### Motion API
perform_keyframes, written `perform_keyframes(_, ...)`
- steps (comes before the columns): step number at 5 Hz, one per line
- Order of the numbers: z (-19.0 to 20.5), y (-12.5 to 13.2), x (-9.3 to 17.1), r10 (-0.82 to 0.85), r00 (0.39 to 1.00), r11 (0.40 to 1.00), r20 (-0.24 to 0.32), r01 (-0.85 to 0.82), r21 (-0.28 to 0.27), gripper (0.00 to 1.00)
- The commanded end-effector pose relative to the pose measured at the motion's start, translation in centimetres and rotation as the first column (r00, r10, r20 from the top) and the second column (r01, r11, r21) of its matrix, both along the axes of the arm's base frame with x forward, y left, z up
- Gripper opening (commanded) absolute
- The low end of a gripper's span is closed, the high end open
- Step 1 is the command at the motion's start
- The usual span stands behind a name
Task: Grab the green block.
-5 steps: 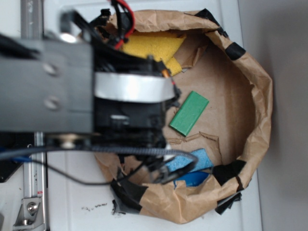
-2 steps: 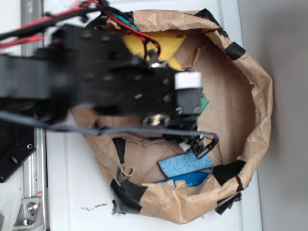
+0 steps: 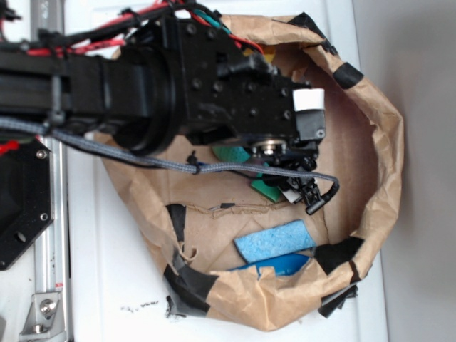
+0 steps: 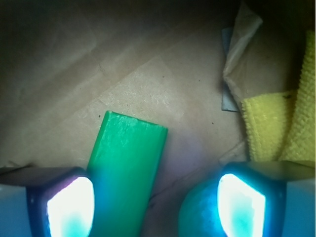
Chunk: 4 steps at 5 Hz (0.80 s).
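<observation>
While its fingers stand wide apart, the gripper point(image 4: 155, 197) hangs over the brown paper floor of the paper-bag bin point(image 3: 385, 149), holding nothing. Seen from the wrist, the green block point(image 4: 126, 168) lies flat on that paper, its near end just beside the left-hand fingertip point(image 4: 69, 207). A rounded green ball point(image 4: 200, 217) sits against the right-hand fingertip. Beyond the ball lies a yellow cloth point(image 4: 281, 123). In the exterior view, a blue sponge point(image 3: 274, 240) rests near the bin's lower rim.
</observation>
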<state>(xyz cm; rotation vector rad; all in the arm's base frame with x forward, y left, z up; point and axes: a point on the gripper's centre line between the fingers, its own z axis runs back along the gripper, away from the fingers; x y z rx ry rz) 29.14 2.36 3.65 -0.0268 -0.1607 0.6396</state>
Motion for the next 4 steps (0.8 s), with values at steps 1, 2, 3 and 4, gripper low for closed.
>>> perform_keyframes(1, -1.2, -1.7, 1.3, -0.102, 0.995, 0.995, -0.015, 0.102, 0.008, 1.00)
perform_keyframes(2, -1.8, -2.9, 1.1, -0.154, 0.988, 0.987, -0.018, 0.153, -0.049, 1.00)
perform_keyframes(3, -1.2, -3.3, 0.4, -0.157, 0.988, 0.985, -0.009, 0.156, -0.074, 0.22)
perform_keyframes(4, 0.0, -3.5, -0.2, -0.151, 0.989, 0.986, -0.002, 0.150, -0.077, 0.00)
